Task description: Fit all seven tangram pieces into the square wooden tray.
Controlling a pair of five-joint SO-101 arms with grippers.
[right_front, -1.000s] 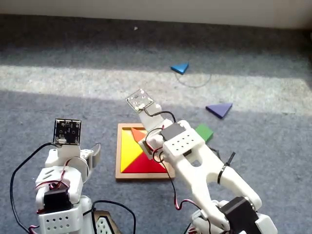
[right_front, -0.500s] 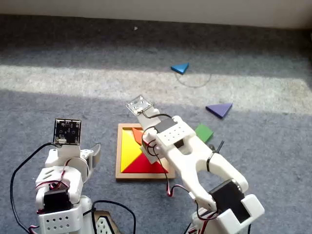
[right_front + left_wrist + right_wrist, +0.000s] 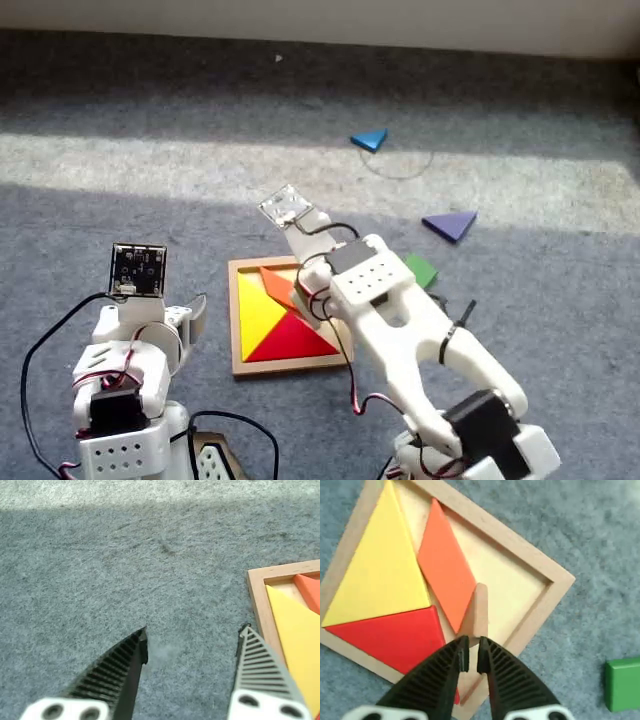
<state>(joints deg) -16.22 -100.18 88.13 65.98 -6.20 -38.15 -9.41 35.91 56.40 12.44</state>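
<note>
The square wooden tray (image 3: 233, 322) lies on the grey carpet between the arms. In it lie a yellow triangle (image 3: 255, 305) and a red triangle (image 3: 290, 342). An orange parallelogram (image 3: 445, 565) lies flat beside the yellow triangle. My right gripper (image 3: 473, 641) is over the tray, shut on a separate pale wooden piece, held on edge beside the parallelogram. My left gripper (image 3: 194, 630) hangs open over bare carpet just beside the tray's corner (image 3: 257, 597), holding nothing. A green square (image 3: 420, 270), a purple triangle (image 3: 450, 225) and a blue triangle (image 3: 370, 140) lie outside the tray.
The green square (image 3: 622, 685) sits close to the tray's right side, by the right arm. A thin loop of wire (image 3: 400, 165) lies on the carpet near the blue triangle. A sunlit band crosses the carpet beyond the tray.
The right arm has swung left, and the tray has slid left and turned slightly. More of the orange parallelogram shows in the tray. The left arm has stayed still.
</note>
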